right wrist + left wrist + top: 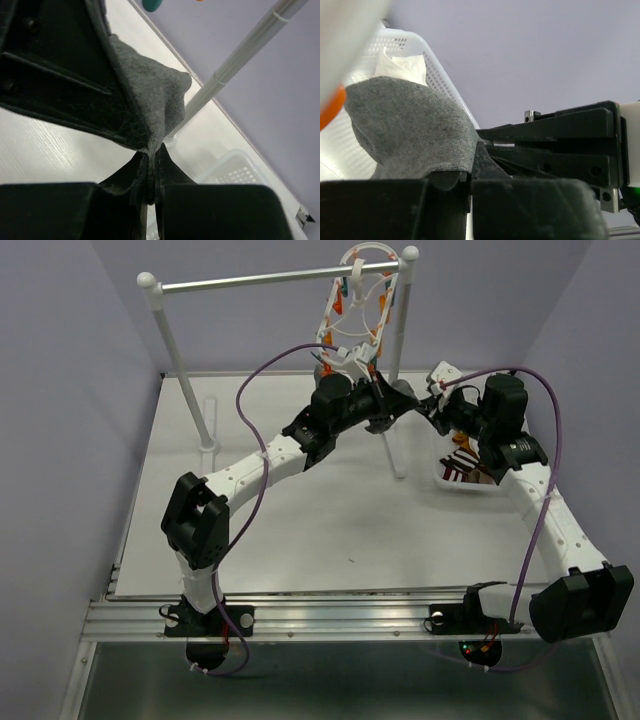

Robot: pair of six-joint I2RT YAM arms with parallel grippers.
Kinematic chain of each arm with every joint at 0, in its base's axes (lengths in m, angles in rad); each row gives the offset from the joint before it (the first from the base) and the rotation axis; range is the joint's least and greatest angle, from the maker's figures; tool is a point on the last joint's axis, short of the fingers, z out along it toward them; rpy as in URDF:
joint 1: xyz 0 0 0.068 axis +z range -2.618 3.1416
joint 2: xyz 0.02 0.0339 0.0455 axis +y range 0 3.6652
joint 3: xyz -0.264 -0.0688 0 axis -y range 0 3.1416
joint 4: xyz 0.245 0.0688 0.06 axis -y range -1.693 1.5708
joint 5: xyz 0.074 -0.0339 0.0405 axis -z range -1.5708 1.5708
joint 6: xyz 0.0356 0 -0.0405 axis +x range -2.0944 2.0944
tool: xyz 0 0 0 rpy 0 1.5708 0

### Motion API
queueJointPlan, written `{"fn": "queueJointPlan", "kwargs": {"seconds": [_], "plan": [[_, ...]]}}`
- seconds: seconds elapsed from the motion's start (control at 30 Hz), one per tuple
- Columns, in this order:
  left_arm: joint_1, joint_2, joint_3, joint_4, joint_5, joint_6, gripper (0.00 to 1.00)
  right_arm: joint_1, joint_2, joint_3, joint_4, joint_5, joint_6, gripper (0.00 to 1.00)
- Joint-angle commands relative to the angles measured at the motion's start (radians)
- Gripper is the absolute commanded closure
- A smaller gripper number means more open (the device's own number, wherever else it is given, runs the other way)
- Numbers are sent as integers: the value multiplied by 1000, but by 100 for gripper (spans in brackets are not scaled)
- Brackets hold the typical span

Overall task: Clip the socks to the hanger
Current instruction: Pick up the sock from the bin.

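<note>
1. Soft grey fabric sock [410, 125] hangs in the air between both arms, just below the white plastic oval hanger [355, 310] with its orange and teal clips.
2. Left pincer [465, 175] is clamped on one end of the sock. Right pincer [150, 169] is pinched on the opposite edge.
3. Step in hand, as judged: passing the sock between the two pincers. Hold the span taut, feed the free hem squarely into one pincer, and release only once it bites.
4. No brand, label or writing can be read.

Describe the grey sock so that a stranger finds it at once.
Find the white oval hanger on the metal rail. Close by, the grey fabric sock is pinched between left gripper and right gripper; other socks lie in the white basket.
</note>
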Motion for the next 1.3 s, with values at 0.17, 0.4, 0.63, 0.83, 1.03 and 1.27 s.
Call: {"fn": "queueJointPlan", "kwargs": {"seconds": [0.17, 0.4, 0.63, 0.83, 1.03, 1.27], "plan": [[-12, -133, -61, -26, 117, 215, 6, -1, -30, 39, -15, 312, 165, 98], [-12, -199, -116, -145, 196, 504, 1, -1, -34, 109, -128, 281, 229, 99], [-14, -177, -179, -187, 167, 680, 1, -1, 39, 326, -328, 275, 336, 99], [-18, -164, -208, -101, 208, 753, 1, -1, 40, 398, -392, 180, 410, 99], [-18, -160, -170, -139, 133, 878, 1, -1, 11, 403, -408, 152, 416, 99], [-20, -138, -135, -165, 191, 996, 1, -1, -12, 401, -426, 113, 416, 99]]}}
